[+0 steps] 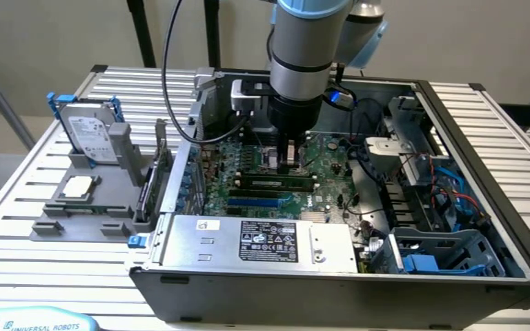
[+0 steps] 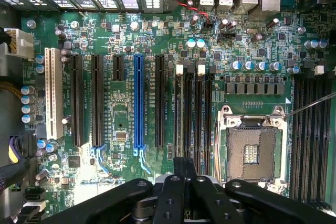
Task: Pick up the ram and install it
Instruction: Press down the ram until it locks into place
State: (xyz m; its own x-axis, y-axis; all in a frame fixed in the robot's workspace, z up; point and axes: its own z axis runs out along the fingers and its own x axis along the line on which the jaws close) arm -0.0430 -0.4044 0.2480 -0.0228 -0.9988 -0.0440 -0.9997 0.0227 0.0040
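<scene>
We saw the gripper (image 1: 290,160) low inside the open case (image 1: 486,207), over the motherboard (image 2: 126,77); its fingers were shut. The ram (image 1: 275,183) lay seated in a slot just below it, with cables (image 1: 430,186) and the power supply (image 1: 265,241) nearby.

Under the pincer (image 1: 288,160) sits 1 open computer case (image 1: 486,138) holding 1 motherboard (image 2: 126,40). On that board, off to one side of the pincer (image 2: 184,167), are 1 white expansion slot (image 2: 52,93), 1 blue slot (image 2: 138,98) and 4 black slots, 1 of them short. To the pincer's other side is 1 processor socket (image 2: 253,148). Just beside the pincer stands 1 ram stick (image 1: 275,183). Well apart, outside the case, are 1 hard drive (image 1: 90,131) and 1 processor chip (image 1: 78,185).
</scene>
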